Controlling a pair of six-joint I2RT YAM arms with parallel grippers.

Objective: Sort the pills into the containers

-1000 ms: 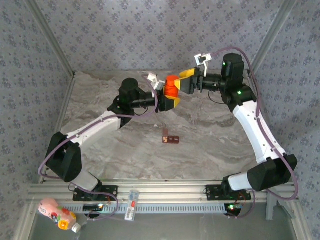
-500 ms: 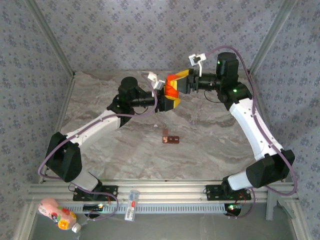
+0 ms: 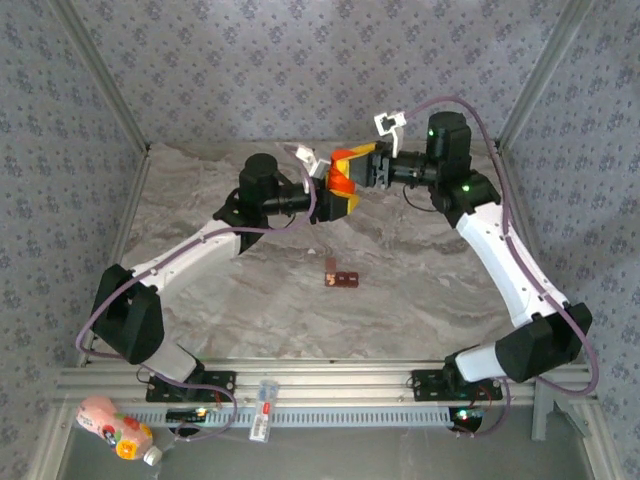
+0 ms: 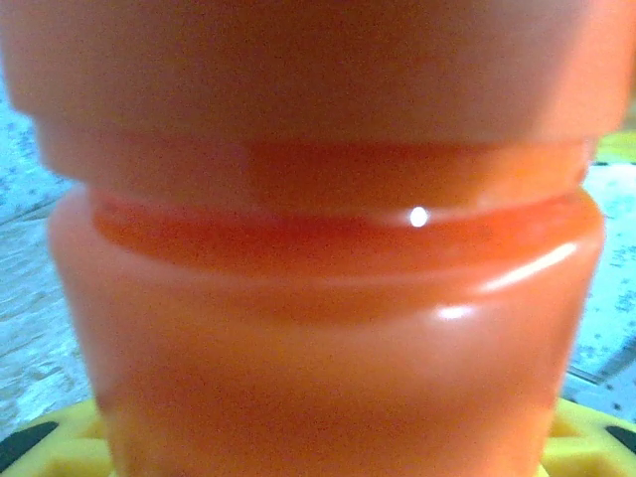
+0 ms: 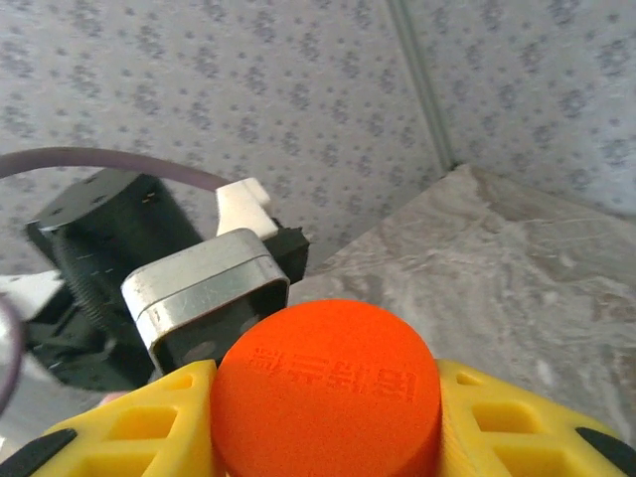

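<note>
While the left pincer (image 3: 333, 203) clamps the smooth, stiff bottle (image 4: 328, 328) aloft by its body, the right pincer (image 5: 328, 437) presses both sides of its cap (image 5: 328, 378). The strip (image 3: 341, 279) lies on the counter (image 3: 430, 300) well apart, light and likely to slide; steady its ends.

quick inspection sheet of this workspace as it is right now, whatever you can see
surface: marbled table, no loose pills seen
job's things: containers lie mid-table; orange bottle held in the air
clutter: pink bottle below the front rail; small clear item on it
grippers: left gripper fingers shut on the bottle's body; right gripper fingers shut on its cap
cables: purple cables run along both arms
surroundings: patterned walls, metal frame posts
</note>
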